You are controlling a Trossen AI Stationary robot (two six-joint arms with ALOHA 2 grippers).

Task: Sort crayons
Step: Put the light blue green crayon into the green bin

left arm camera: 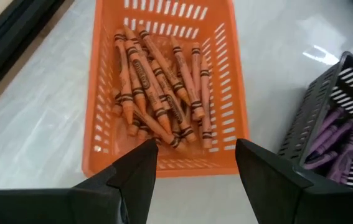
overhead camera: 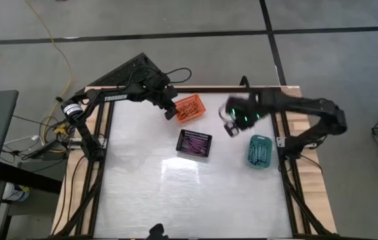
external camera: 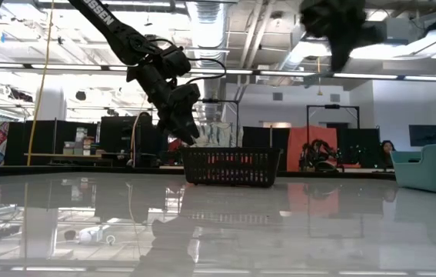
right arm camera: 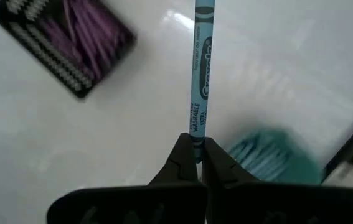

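Big open workshop, pretty industrial vibe

Exposed ducts [external camera: 210, 23] and strip lights [external camera: 371, 77] overhead, grey concrete floor [overhead camera: 175, 17] with dark seams, a yellow cable [overhead camera: 54, 40] trailing across, orange partition [external camera: 341, 146] at the back.

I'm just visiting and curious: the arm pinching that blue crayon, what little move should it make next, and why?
Probably carry it over the teal basket and let go. The right claw is shut on a teal-blue crayon, held above bare table between the black basket of purple ones and the teal basket, which already holds crayons of that colour.
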